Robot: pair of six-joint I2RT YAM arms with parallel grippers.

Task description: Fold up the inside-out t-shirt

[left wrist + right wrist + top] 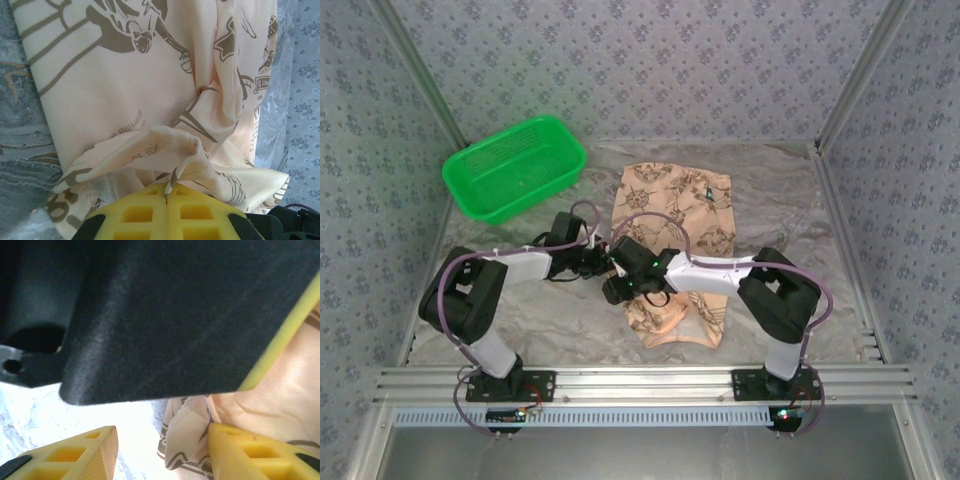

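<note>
We find the t-shirt (672,200) lying flat on the table (780,210), just to the 3 o'clock side of centre. Its length runs from 12 to 6 o'clock, and the green basket (515,165) stands well apart at 10 o'clock.

Both grippers meet at the shirt's 9 o'clock edge, about halfway along it. In its own wrist view the left gripper (166,197) has its yellow fingers pressed together on a gathered tuft of cloth, with the paler reverse curling out of the pinch. The right gripper (162,450) stands spread. A fold of printed cloth hangs between its fingers and touches the one at 3 o'clock, but it is not clamped.

We judge the cloth light, thin and limp. It bunches at once under a pinch, drapes instead of holding a crease, and will likely drag along the wrinkled table cover rather than slide cleanly. Nothing about it looks fragile.

We would take hold at a hem or seam edge, through both layers. The two grips should sit apart along that edge so the fold lifts straight instead of collapsing into a knot.
</note>
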